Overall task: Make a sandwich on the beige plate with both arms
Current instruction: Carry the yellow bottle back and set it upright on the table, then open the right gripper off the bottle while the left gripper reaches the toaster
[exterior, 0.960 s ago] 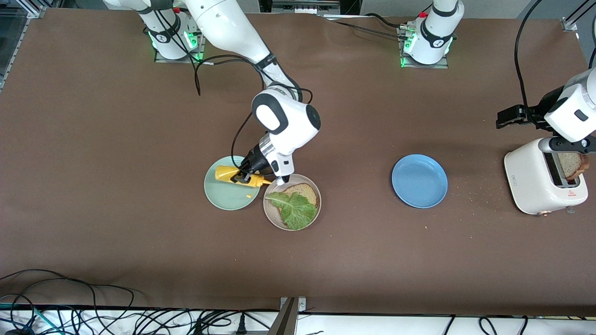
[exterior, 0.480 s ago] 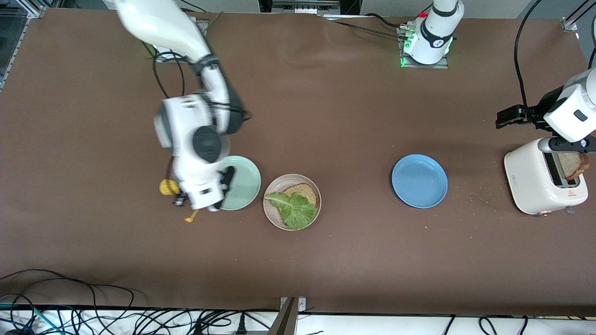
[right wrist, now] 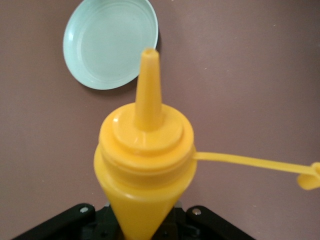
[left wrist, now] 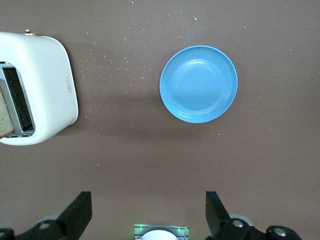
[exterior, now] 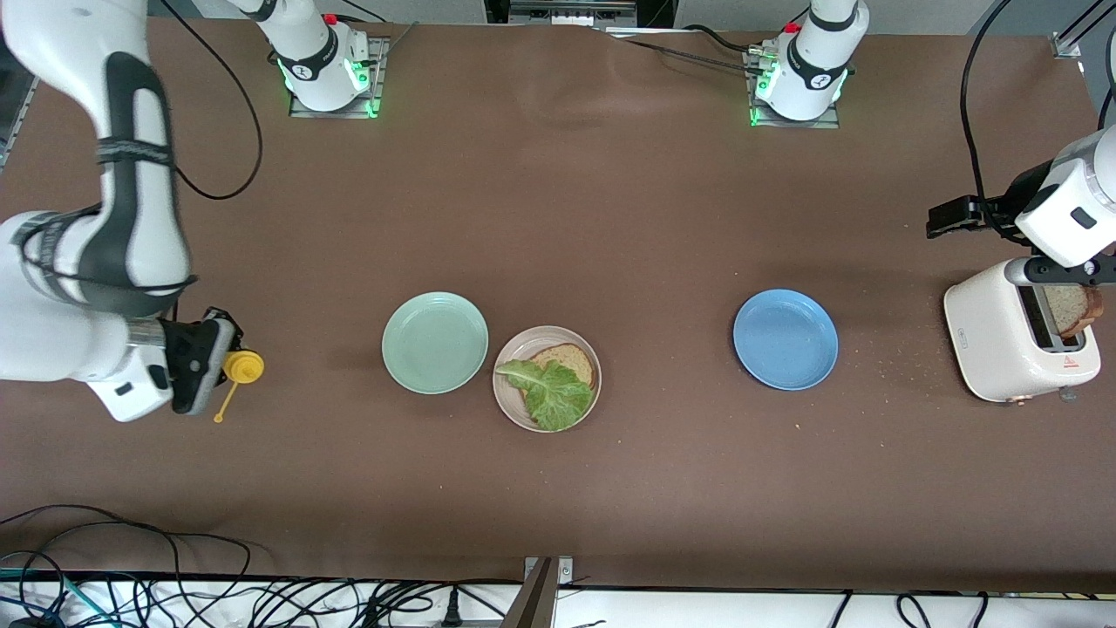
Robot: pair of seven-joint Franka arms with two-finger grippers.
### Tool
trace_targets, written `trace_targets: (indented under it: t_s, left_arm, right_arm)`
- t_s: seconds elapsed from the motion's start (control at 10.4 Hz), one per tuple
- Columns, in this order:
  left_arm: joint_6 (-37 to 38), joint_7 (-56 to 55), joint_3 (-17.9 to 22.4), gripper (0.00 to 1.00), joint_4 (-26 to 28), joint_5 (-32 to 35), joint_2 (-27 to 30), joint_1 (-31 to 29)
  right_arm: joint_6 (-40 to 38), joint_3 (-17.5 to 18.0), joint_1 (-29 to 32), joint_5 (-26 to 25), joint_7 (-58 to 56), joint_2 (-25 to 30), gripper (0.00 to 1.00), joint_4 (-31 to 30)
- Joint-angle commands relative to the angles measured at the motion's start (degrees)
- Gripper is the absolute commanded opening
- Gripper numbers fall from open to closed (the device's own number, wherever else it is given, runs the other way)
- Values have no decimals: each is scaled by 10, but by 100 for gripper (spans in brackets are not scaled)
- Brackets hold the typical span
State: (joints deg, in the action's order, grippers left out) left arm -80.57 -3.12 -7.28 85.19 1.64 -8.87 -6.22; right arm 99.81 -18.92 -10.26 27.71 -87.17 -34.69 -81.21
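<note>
The right gripper (exterior: 205,365), over the bare table at the right arm's end and well apart from the plates, is clenched on a yellow squeeze bottle (right wrist: 145,165) whose cap (right wrist: 309,176) dangles loose on its strap, so the nozzle (right wrist: 149,82) is uncovered. The likely trouble is sauce leaking onto the table if the bottle tips or gets squeezed harder, or the bottle toppling when set down. The beige plate (exterior: 506,401) sits near the table's middle, just beside the mint-green plate (exterior: 434,342), carrying 1 bread slice (exterior: 571,359) with a lettuce leaf (exterior: 551,391) lying loose on top; the leaf's long axis runs diagonally, its narrower end toward the mint-green plate, and it could slide when the top slice lands. The 2nd slice (exterior: 1074,310) still stands in the toaster (exterior: 994,340) at the left arm's end, near the blue plate (exterior: 785,338). The left gripper (left wrist: 148,210) hangs over the table by the toaster, released and holding nothing; it could drag the toaster.
</note>
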Motion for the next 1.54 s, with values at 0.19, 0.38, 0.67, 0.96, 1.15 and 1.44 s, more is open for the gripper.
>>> trace_targets:
  t_s: [0.19, 0.38, 0.67, 0.96, 1.15, 1.44]
  left_arm:
    - [11, -10, -2, 100, -13, -3, -21, -2]
    - [11, -10, -1, 100, -14, -2, -27, -2]
    - [12, -11, 2, 100, -13, -1, -29, -5]
    - [12, -8, 0, 100, -12, 24, -29, -7]
    - [13, -2, 0, 100, -8, 53, -29, -17]
    - [12, 50, 1, 100, -7, 93, -33, -47]
  right_arm:
    - [-19, 15, 91, 156, -250, 45, 0, -166]
    - [-21, 14, 117, 179, -336, 41, 0, -205]
    - [-14, 14, 138, 190, -423, 13, 0, -209]
    - [-11, 14, 140, 231, -504, -15, 0, -207]
    - [-14, 15, 144, 240, -514, -20, 0, -208]
    - [-30, 17, 166, 279, -549, -53, 0, -207]
